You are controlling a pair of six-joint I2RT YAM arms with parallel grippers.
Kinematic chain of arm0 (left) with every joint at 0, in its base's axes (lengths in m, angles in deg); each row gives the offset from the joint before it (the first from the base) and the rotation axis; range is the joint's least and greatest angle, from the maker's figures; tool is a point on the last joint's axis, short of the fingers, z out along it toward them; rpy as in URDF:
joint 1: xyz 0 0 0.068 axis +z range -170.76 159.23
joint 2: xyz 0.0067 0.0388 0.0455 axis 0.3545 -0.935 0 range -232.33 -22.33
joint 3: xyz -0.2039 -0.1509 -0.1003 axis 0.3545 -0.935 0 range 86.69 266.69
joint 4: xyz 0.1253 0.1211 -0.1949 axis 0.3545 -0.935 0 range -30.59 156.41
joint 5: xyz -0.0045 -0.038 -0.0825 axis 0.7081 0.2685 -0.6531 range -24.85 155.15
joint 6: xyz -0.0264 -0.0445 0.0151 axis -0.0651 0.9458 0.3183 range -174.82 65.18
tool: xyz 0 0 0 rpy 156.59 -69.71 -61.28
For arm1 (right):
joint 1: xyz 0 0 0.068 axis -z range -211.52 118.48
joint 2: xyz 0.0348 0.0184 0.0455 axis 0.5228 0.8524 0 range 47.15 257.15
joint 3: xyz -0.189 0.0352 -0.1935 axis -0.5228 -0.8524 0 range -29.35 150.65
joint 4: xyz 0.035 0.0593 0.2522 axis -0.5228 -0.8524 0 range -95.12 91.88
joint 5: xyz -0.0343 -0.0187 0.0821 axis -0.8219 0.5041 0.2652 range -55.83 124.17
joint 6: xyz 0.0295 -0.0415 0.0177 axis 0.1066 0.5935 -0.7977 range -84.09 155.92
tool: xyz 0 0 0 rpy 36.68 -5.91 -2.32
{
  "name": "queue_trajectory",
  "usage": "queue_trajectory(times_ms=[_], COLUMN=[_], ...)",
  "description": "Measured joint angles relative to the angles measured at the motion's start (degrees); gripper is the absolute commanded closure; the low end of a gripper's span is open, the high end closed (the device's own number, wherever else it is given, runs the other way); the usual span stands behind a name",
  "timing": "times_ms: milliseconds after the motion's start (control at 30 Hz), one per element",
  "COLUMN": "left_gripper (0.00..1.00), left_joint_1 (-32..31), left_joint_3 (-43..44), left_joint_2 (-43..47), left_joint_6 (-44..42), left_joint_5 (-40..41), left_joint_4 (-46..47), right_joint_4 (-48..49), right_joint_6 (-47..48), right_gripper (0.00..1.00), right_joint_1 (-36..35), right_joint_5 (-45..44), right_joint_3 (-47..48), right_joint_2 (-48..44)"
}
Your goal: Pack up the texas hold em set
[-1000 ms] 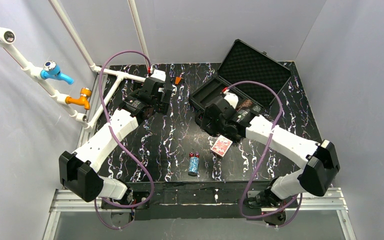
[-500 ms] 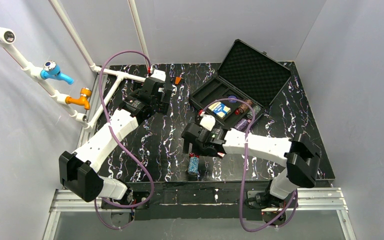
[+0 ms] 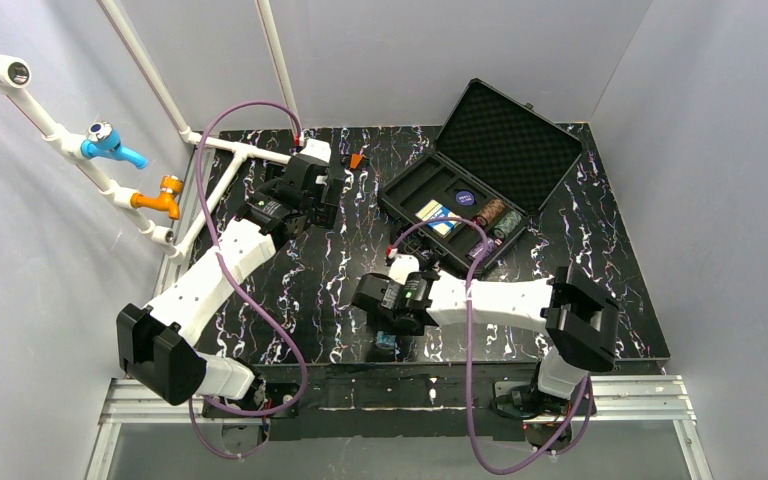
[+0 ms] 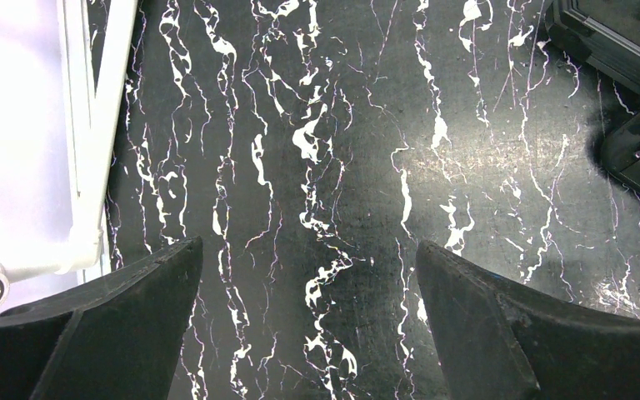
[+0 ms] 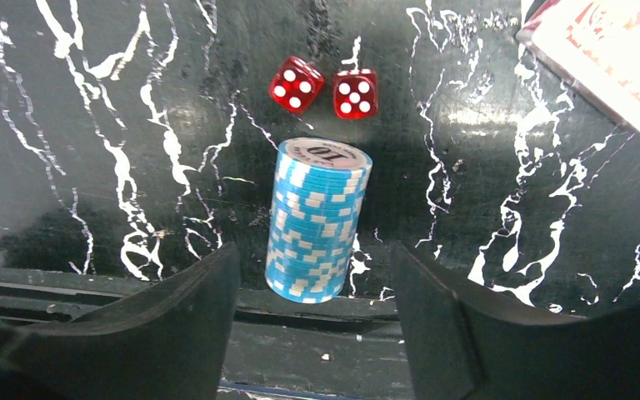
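Black marble-patterned desk [image 3: 340, 270] from above, and the open hard case [image 3: 508, 132] sits at the far right corner, foam lid tipped back. Inside, a blue card deck [image 3: 438, 217] and a brown chip stack [image 3: 490, 212] beside a green one [image 3: 507, 222]. The right gripper [image 3: 386, 332] is down at the near edge, the left gripper [image 3: 328, 192] up near the far left corner.

On the left wrist camera, the left gripper [image 4: 308, 250] has its jaws spread wide, nothing between them but bare desk. A white pipe frame [image 4: 92, 125] runs along the left, the case's corner top right.

The right wrist camera shows a light-blue chip stack [image 5: 318, 221] right by the near edge, sitting between the right gripper's fingers [image 5: 192, 308]. The jaws stand apart, with a gap on each side. Two red dice [image 5: 296, 83] lie just beyond the stack, side by side, and a red card deck [image 5: 617, 58] peeks in top right.
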Motion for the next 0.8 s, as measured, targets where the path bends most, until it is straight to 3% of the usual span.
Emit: queue_trajectory(times_ms=[700,800], left_gripper=[0.01,0.01], left_joint_1=[0.0,0.0], left_joint_3=[0.0,0.0], left_joint_2=[0.0,0.0], left_joint_6=[0.0,0.0], left_joint_5=[0.0,0.0], left_joint_4=[0.0,0.0], right_joint_4=[3.2,3.4], right_joint_6=[-0.7,-0.4], right_gripper=[0.43,0.52], right_joint_1=[-0.2,-0.2], right_joint_5=[1.3,1.3], right_joint_3=[-1.4,-1.4], right_joint_2=[5.8,6.6])
